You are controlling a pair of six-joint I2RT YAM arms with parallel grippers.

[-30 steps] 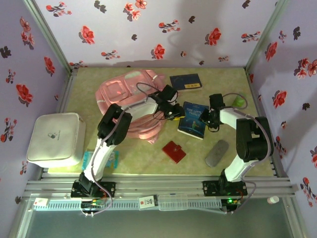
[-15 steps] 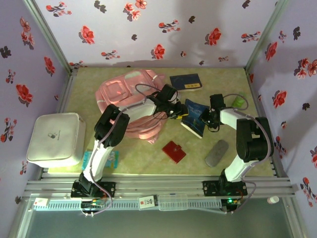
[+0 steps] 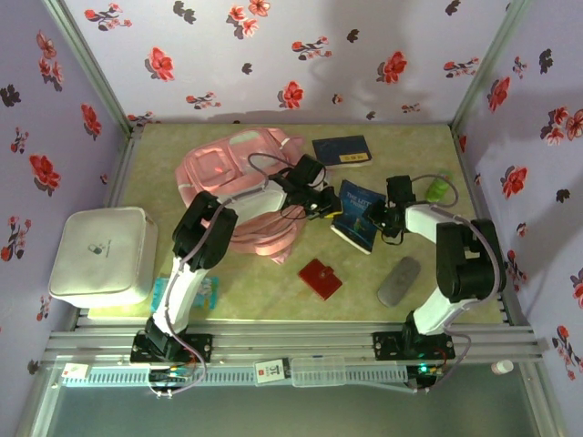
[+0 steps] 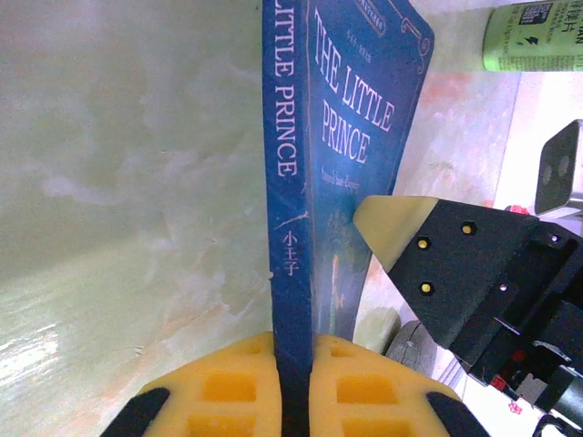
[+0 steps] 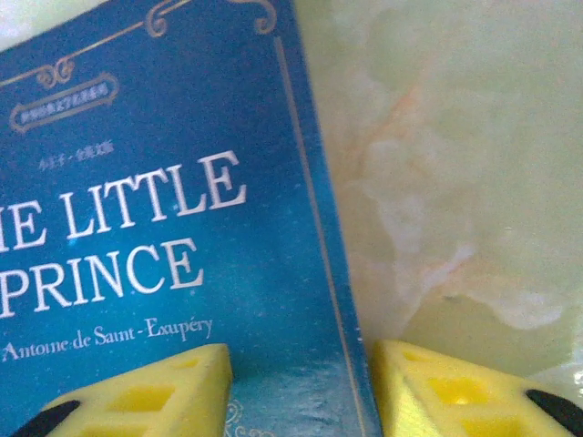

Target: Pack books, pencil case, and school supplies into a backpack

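My left gripper (image 3: 325, 207) (image 4: 293, 387) is shut on the spine of the blue starry book (image 3: 355, 218) (image 4: 351, 137), which stands tilted up on its edge just right of the pale pink backpack (image 3: 232, 182). Facing it from the right, my right gripper (image 3: 379, 218) (image 5: 301, 391) is open, its pads apart over the book's cover (image 5: 164, 182). One of its fingertips (image 4: 387, 223) rests against that cover. The dark navy book (image 3: 342, 150) lies flat behind. A red square piece (image 3: 320, 278) and a grey pouch (image 3: 399, 280) lie nearer the front. The pencil case is that grey pouch.
A white box (image 3: 102, 255) sits at the left front edge, with a teal item (image 3: 164, 291) beside the left arm's base. A green bottle (image 3: 440, 188) (image 4: 537, 36) lies near the right wall. Flowered walls close in three sides.
The blue book went from lying flat to standing tilted on its edge. My left gripper clamped tighter on its spine, and my right gripper's jaws opened wider.
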